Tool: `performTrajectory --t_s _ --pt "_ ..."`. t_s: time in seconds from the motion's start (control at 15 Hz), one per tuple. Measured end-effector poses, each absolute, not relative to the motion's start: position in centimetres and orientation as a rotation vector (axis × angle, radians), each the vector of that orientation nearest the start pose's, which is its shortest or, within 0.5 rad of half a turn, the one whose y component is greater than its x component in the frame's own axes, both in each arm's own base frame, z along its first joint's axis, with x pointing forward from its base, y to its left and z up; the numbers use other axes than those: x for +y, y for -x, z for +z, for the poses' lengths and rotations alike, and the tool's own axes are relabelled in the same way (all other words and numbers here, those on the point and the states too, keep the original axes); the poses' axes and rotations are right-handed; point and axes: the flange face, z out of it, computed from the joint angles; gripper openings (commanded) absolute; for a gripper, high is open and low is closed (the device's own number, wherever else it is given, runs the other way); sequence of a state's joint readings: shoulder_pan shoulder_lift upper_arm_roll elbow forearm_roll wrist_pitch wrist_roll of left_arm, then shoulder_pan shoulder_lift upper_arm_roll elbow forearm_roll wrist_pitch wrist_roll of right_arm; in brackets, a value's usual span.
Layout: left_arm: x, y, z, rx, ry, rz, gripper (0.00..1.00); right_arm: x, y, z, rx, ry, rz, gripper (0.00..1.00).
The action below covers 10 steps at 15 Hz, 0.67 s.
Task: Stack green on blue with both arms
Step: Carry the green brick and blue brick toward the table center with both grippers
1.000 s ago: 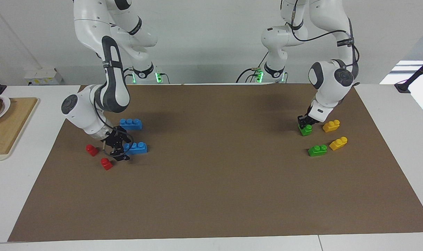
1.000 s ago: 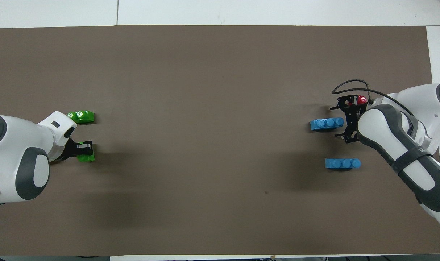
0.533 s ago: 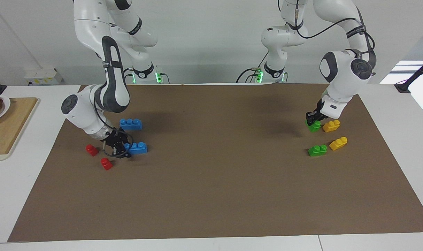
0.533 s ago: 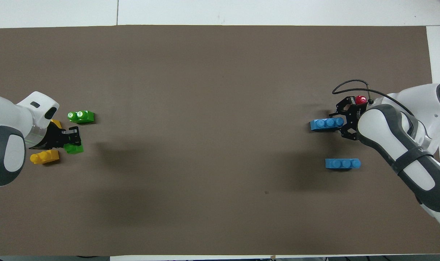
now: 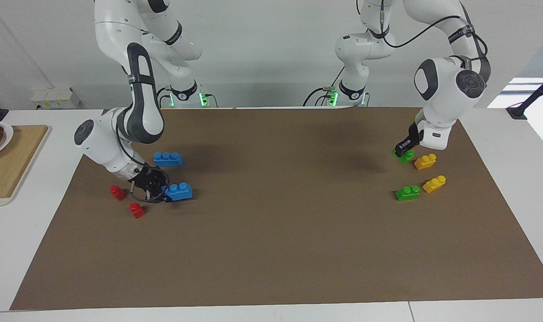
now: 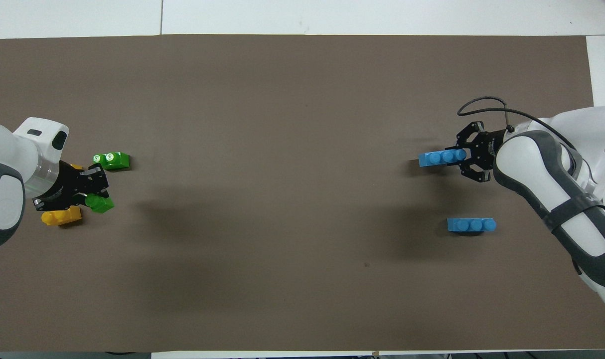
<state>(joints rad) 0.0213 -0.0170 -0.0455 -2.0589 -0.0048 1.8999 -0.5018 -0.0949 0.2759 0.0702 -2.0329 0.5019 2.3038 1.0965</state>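
Observation:
My left gripper (image 5: 405,150) is shut on a small green brick (image 5: 405,157), held tilted well above the mat beside a yellow brick (image 5: 425,161). From overhead the left gripper (image 6: 94,193) has the green brick (image 6: 100,204) at its fingertips. At the right arm's end of the table my right gripper (image 5: 163,191) is shut on one end of a long blue brick (image 5: 179,191), which sticks out toward the table's middle. Overhead, the right gripper (image 6: 461,157) grips the blue brick (image 6: 438,158) by its end stud.
A second blue brick (image 5: 167,159) lies nearer the robots than the held one. Two red bricks (image 5: 118,192) (image 5: 137,210) sit beside the right gripper. A second green brick (image 5: 407,192) and another yellow one (image 5: 434,184) lie on the brown mat (image 5: 271,232). A wooden board (image 5: 12,161) holds a plate.
The right gripper closed on the blue brick's end and shifted it slightly toward the table's middle. The left gripper carried the green brick up and toward the yellow brick, tilting it.

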Motion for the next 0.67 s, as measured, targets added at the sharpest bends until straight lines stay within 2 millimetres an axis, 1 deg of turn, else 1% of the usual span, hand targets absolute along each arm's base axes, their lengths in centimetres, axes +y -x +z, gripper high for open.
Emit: performTrajectory --t_s 0.13,0.27,0.33,0.53,0.67 --pt "-2.6 -52.8 43.7 -0.815 2.995 0.2 0.0 3.7 -60.6 33.2 1.912 2.025 0.299 0.0" --pt "-3.4 -52.8 44.5 -0.903 3.003 0.195 0.0 9.4 -61.1 35.0 1.927 1.999 0.315 0.0" --pt "-3.6 -52.8 45.0 -0.94 3.013 0.196 0.0 12.3 -60.9 35.5 1.929 1.997 0.328 0.0" --pt "-3.7 -52.3 46.0 -1.051 2.993 0.211 0.0 20.7 -59.1 35.8 1.93 2.006 0.358 0.0" --pt "-4.2 -52.1 46.5 -1.132 2.964 0.203 0.0 25.8 -57.1 35.2 1.926 2.034 0.393 0.0"
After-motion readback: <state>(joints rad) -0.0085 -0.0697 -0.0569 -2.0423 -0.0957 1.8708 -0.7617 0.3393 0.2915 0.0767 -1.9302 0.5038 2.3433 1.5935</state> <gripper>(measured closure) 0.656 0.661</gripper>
